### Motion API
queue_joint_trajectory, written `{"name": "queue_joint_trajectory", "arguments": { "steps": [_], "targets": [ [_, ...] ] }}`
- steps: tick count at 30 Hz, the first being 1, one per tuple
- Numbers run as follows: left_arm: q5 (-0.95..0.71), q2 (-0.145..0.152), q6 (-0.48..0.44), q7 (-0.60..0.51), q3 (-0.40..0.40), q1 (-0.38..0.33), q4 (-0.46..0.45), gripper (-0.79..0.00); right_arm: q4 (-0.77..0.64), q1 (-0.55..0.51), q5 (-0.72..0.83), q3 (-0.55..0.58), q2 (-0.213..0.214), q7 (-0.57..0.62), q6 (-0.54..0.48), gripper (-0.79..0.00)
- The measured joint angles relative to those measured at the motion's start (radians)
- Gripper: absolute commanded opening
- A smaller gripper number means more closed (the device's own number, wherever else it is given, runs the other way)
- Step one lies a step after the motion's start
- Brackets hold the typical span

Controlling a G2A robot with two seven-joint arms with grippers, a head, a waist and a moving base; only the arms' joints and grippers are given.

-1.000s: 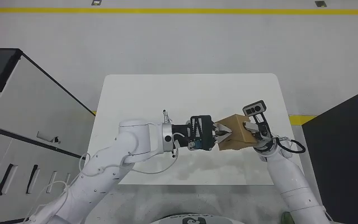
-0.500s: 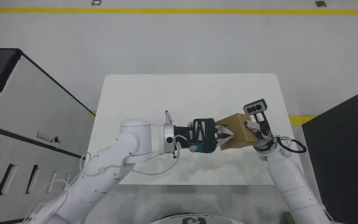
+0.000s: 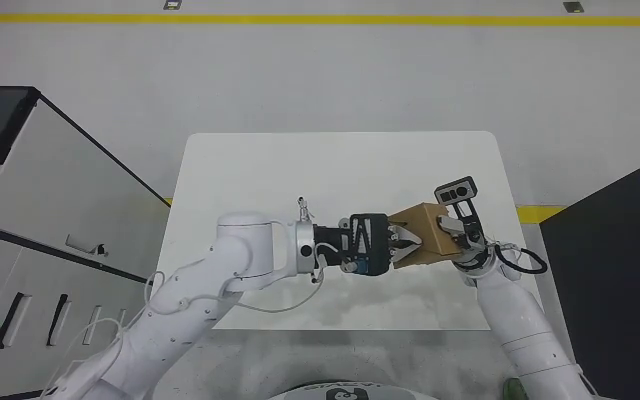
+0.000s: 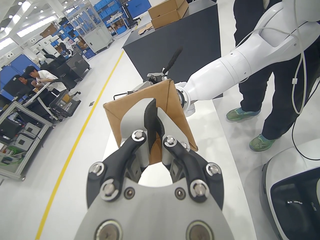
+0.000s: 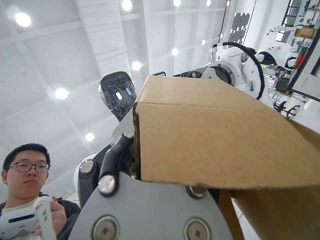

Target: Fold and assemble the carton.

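A brown carton [image 3: 428, 230] is held above the right half of the white table [image 3: 260, 180], between my two grippers. My right gripper [image 3: 452, 236] is shut on the carton's right side. In the right wrist view the carton [image 5: 212, 136] covers most of that gripper, and one dark finger [image 5: 117, 151] shows beside its folded corner. My left gripper [image 3: 402, 243] comes in level from the left. Its fingers are shut together, with the tips [image 4: 151, 103] against the carton's near face [image 4: 175, 108].
A black stand [image 3: 600, 250] rises just beyond the table's right edge and carries stacked cartons [image 4: 170, 6]. A light grey cabinet [image 3: 20, 110] stands to the far left. The table's left and rear parts are bare.
My left gripper has slid a little to the right, up to the carton, and its fingers have stayed shut. The carton has stayed about where it was.
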Motion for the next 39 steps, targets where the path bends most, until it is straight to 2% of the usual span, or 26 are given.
{"name": "queue_joint_trajectory", "arguments": {
  "steps": [19,31,39],
  "targets": [
    [-0.002,-0.004,0.001,-0.005,0.013,-0.016,0.016,-0.785,0.005,0.009,0.002,-0.013,0.010,0.000,-0.008,-0.785],
    [-0.002,0.007,0.014,-0.007,-0.046,0.016,-0.003,-0.785,0.007,0.007,0.007,-0.011,0.017,0.000,-0.013,-0.785],
    [-0.002,0.010,0.007,-0.006,-0.048,0.028,-0.019,-0.785,0.001,0.005,0.010,-0.013,0.020,0.000,-0.017,-0.785]
  ]
}}
